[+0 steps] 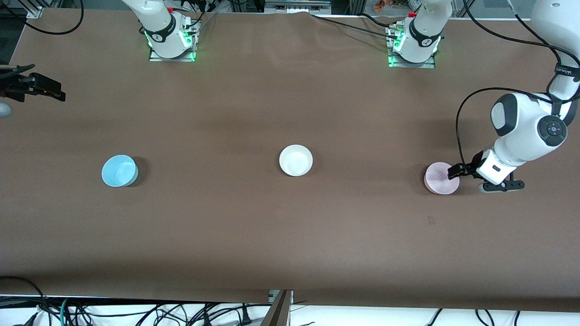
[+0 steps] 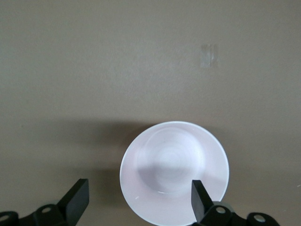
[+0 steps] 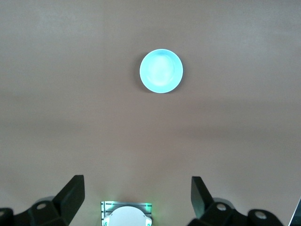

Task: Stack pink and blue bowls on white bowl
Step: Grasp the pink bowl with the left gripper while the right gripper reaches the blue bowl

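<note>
The white bowl [image 1: 296, 160] stands mid-table. The light blue bowl [image 1: 119, 170] stands toward the right arm's end and also shows in the right wrist view [image 3: 161, 71]. The pale pink bowl [image 1: 440, 179] stands toward the left arm's end. My left gripper [image 1: 458, 172] is open, low over the pink bowl's rim [image 2: 174, 172]: one finger [image 2: 200, 200] is over the bowl, the other [image 2: 77, 197] outside it [image 2: 138, 193]. My right gripper [image 1: 43, 83] is open and empty [image 3: 136, 188], waiting high at the right arm's end, apart from the blue bowl.
All three bowls sit upright on the brown table [image 1: 290, 235], spaced in a row. The arm bases [image 1: 172, 40] [image 1: 412, 45] stand along the table's edge farthest from the front camera. Cables hang below the nearest edge.
</note>
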